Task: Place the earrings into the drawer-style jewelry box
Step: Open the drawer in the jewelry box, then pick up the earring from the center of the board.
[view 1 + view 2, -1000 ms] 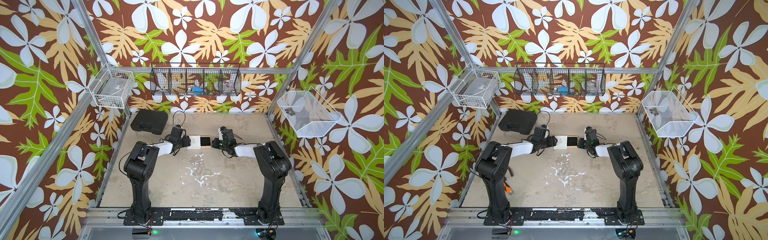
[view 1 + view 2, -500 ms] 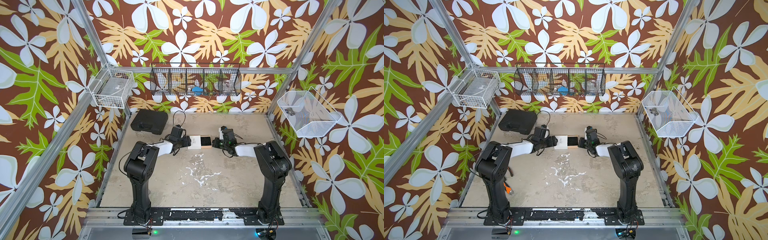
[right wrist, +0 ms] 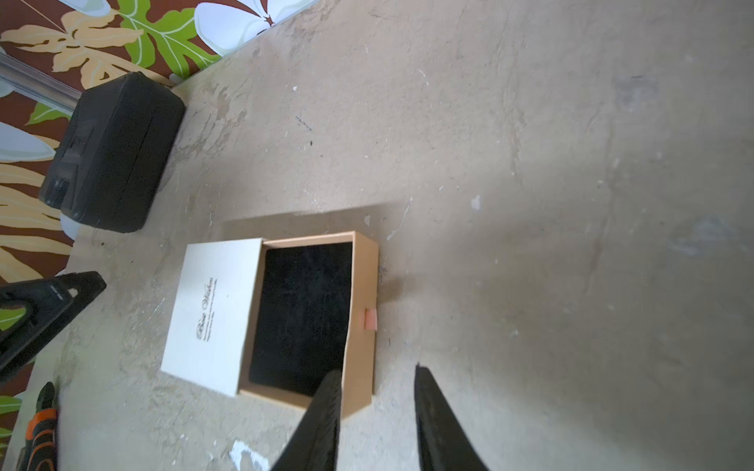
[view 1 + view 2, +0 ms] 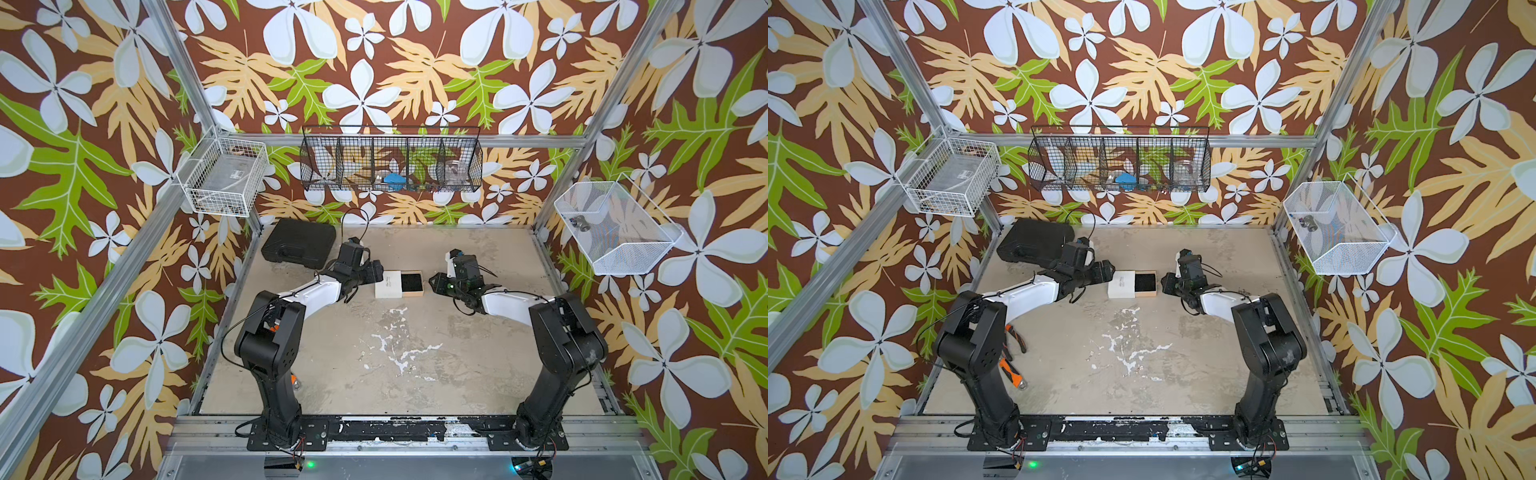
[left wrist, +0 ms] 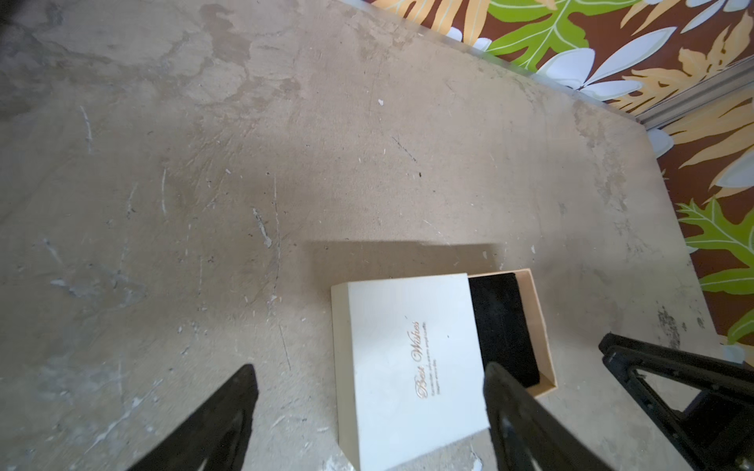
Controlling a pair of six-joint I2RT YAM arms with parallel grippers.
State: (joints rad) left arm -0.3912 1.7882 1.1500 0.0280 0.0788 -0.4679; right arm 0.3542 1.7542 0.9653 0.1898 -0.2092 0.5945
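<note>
The drawer-style jewelry box (image 4: pixel 388 284) (image 4: pixel 1121 284) lies mid-table in both top views, its tan tray with black lining (image 3: pixel 304 314) slid partly out toward the right arm. My left gripper (image 5: pixel 369 379) is open wide, its fingers straddling the white sleeve (image 5: pixel 408 350) without touching it. My right gripper (image 3: pixel 376 377) is open by the tray's near corner, with one finger (image 3: pixel 326 407) crossing the tan rim and a pink pull tab (image 3: pixel 370 318) ahead of it. Nothing is held. The earrings are out of view.
A black plastic case (image 4: pixel 299 243) (image 3: pixel 110 151) lies at the back left. Orange-handled pliers (image 4: pixel 1013 365) rest by the left arm's base. Wire baskets (image 4: pixel 390 162) hang on the back wall and on both side walls.
Both arms have lifted away from the two ends of the box. No shift of the box shows in the top views.
</note>
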